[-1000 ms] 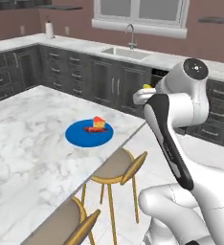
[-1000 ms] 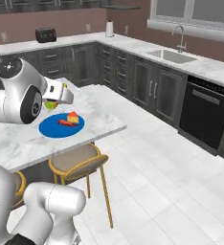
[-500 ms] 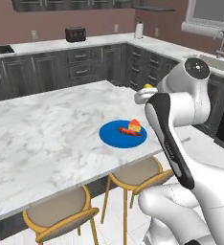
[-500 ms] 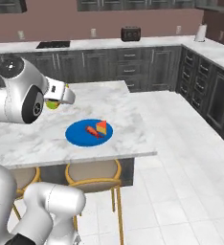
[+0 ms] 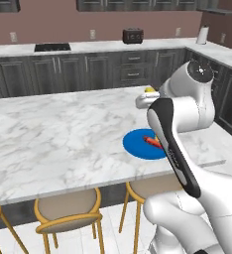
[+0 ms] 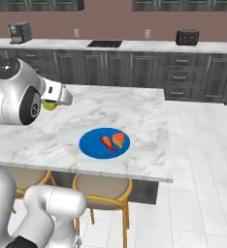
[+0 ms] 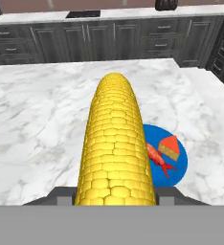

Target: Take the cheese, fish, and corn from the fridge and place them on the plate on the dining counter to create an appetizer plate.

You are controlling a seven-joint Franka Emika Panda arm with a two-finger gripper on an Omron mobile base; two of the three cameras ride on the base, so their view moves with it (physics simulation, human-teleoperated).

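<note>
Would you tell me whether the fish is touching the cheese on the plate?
Touching: the hand view shows the fish lying right against the cheese on the plate, no blue between them.

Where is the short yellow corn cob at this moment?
The yellow corn cob is held in the gripper above the white marble dining counter, not yet over the round blue plate carrying the fish and cheese.

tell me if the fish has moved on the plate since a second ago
No. The fish lies beside the cheese on the blue plate, as before; the base drove, shifting the view.
</note>
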